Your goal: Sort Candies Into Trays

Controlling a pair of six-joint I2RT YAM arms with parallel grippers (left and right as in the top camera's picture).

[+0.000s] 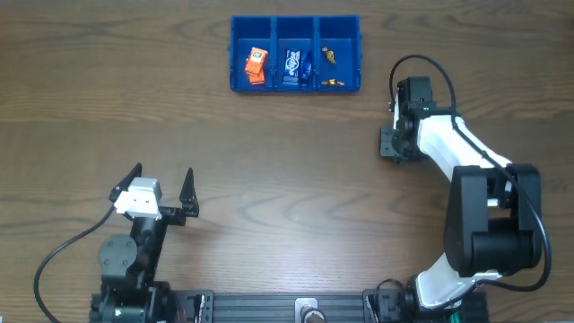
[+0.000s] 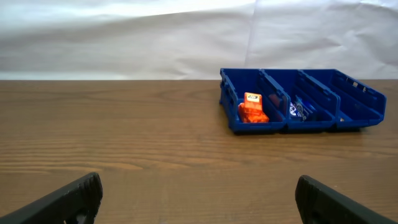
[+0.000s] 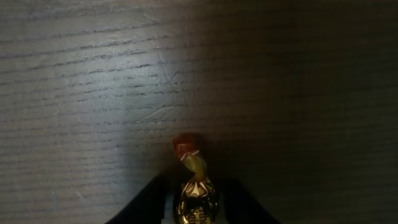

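Note:
A blue tray [image 1: 296,87] with three compartments stands at the table's far middle. Its left compartment holds orange candies [image 1: 256,64], the middle one blue candies [image 1: 293,66], the right one gold candies [image 1: 329,56]. My right gripper [image 1: 392,145] is low over the table, to the right of and nearer than the tray. It is closing on a gold-wrapped candy [image 3: 198,200] with a reddish tip that points at the wood. My left gripper [image 1: 162,174] stands open at the near left with nothing between its fingers. From the left wrist, the tray [image 2: 348,118] and orange candies [image 2: 252,108] sit far ahead.
Bare wooden table surface [image 1: 269,179] lies between both grippers and the tray. A white backdrop [image 2: 186,37] rises behind the table's far edge. The arm bases stand along the near edge.

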